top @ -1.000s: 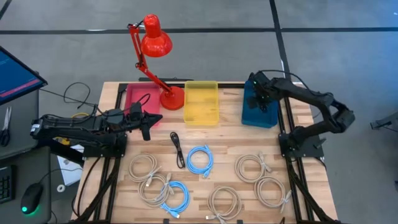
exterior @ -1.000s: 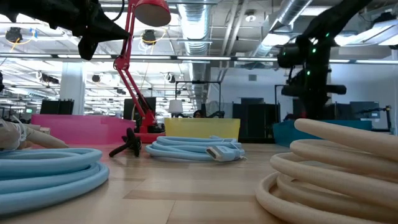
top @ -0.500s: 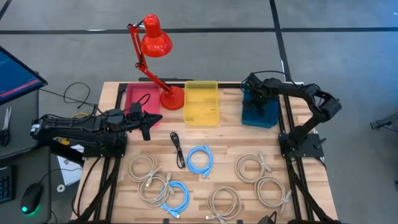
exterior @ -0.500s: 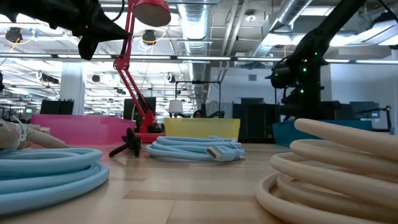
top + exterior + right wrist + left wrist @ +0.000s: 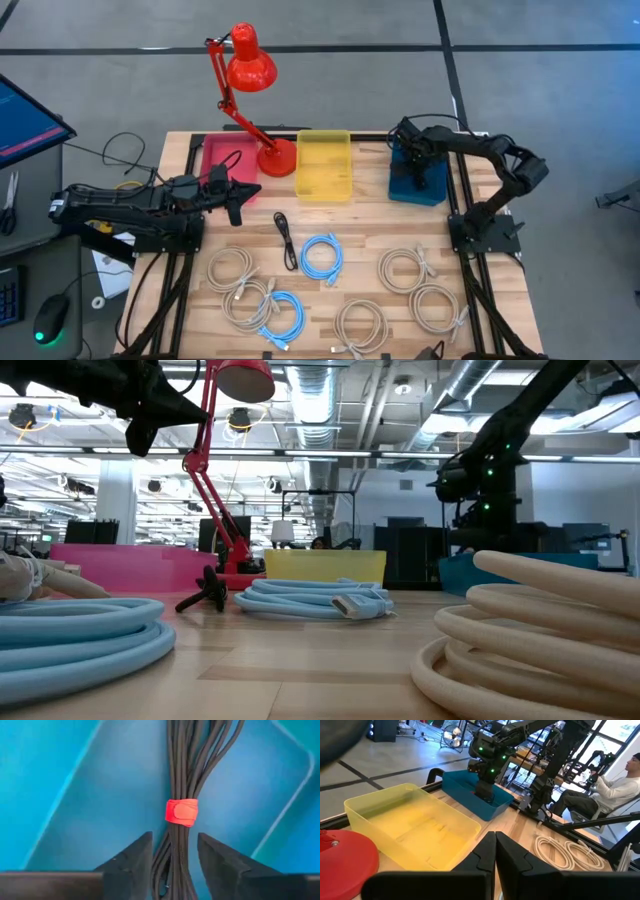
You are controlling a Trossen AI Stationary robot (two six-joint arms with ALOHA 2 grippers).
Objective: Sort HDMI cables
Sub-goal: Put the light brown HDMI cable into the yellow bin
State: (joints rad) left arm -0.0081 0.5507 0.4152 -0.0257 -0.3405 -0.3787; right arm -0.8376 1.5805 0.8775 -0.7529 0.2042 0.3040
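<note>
Three bins stood in a row along the table's (image 5: 370, 215) far edge: one bin (image 5: 222, 158) at the left, a second bin (image 5: 325, 165) in the middle, a third bin (image 5: 415, 180) at the right. A lamp (image 5: 250, 70) stood between the first two. One cable bundle (image 5: 182, 795) lay in the right bin. Another bundle (image 5: 286, 240) lay mid-table, a coil (image 5: 322, 255) just right of it, more coils (image 5: 415, 285) nearer the front edge.

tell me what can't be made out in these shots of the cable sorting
- Blue bin, high view: the right hand and its arm cover the contents.
- Black cable bundle, right wrist view: both ends run past the picture's edges.
- Pink bin, low view: its wall hides the inside.
- Left hand, left wrist view: fingers meet; nothing visible between them.
</note>
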